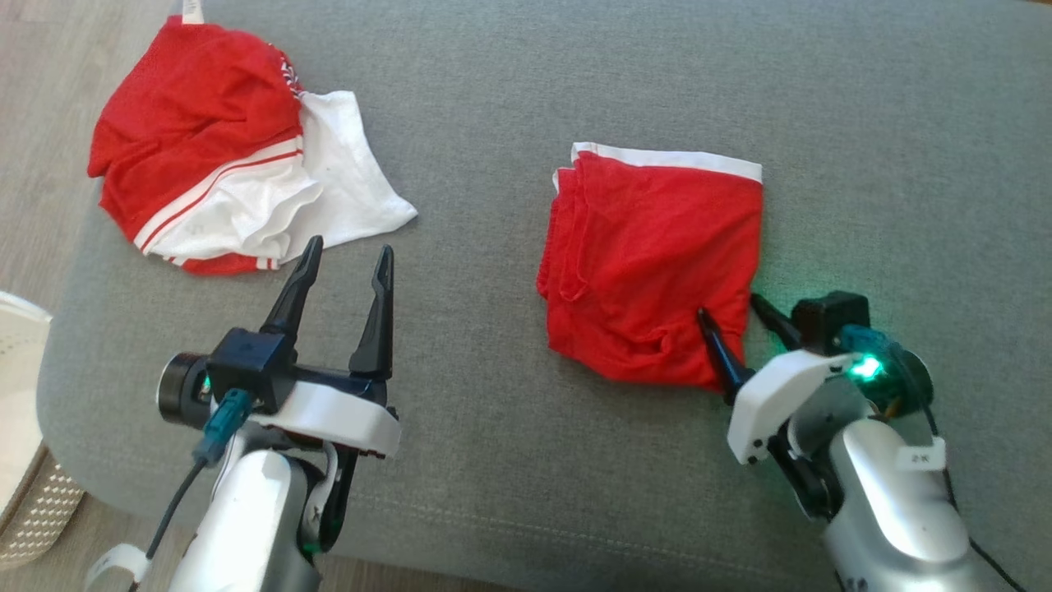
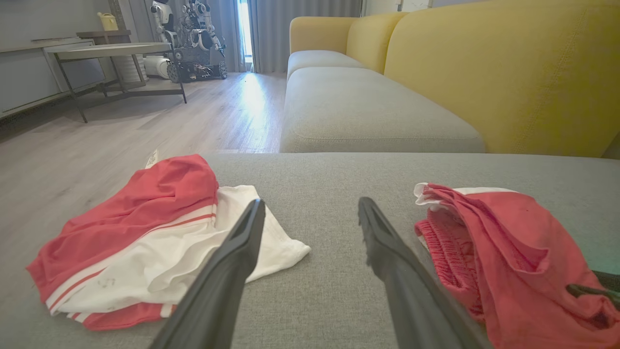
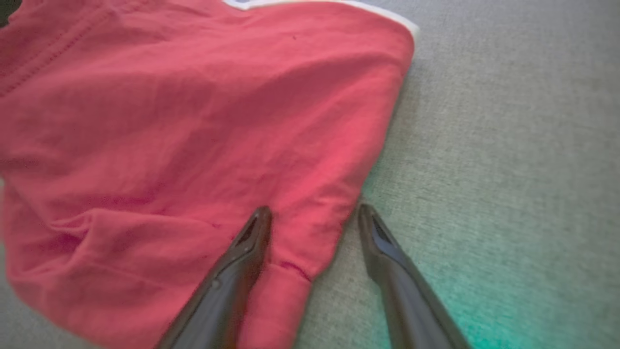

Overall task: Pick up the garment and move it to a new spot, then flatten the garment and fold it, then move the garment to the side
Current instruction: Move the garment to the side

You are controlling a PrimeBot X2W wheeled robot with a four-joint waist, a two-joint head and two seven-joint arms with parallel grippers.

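A folded red garment (image 1: pixel 649 247) with a white waistband lies right of centre on the grey cushion (image 1: pixel 509 477). My right gripper (image 1: pixel 729 306) stands open at its near right corner, one finger resting on the cloth and the other just off its edge. In the right wrist view that corner of the red garment (image 3: pixel 193 121) lies between the spread fingers of the right gripper (image 3: pixel 314 209). My left gripper (image 1: pixel 348 247) hovers open and empty over bare cushion. In the left wrist view the left gripper (image 2: pixel 311 202) points between the red garment (image 2: pixel 508 252) and a second garment.
A crumpled red-and-white garment (image 1: pixel 205 148) (image 2: pixel 145 232) lies at the cushion's far left corner. A white basket (image 1: pixel 16 370) stands on the floor at the left. Beyond are a yellow sofa back (image 2: pixel 508 72), a low table (image 2: pixel 106 48) and another robot (image 2: pixel 189 29).
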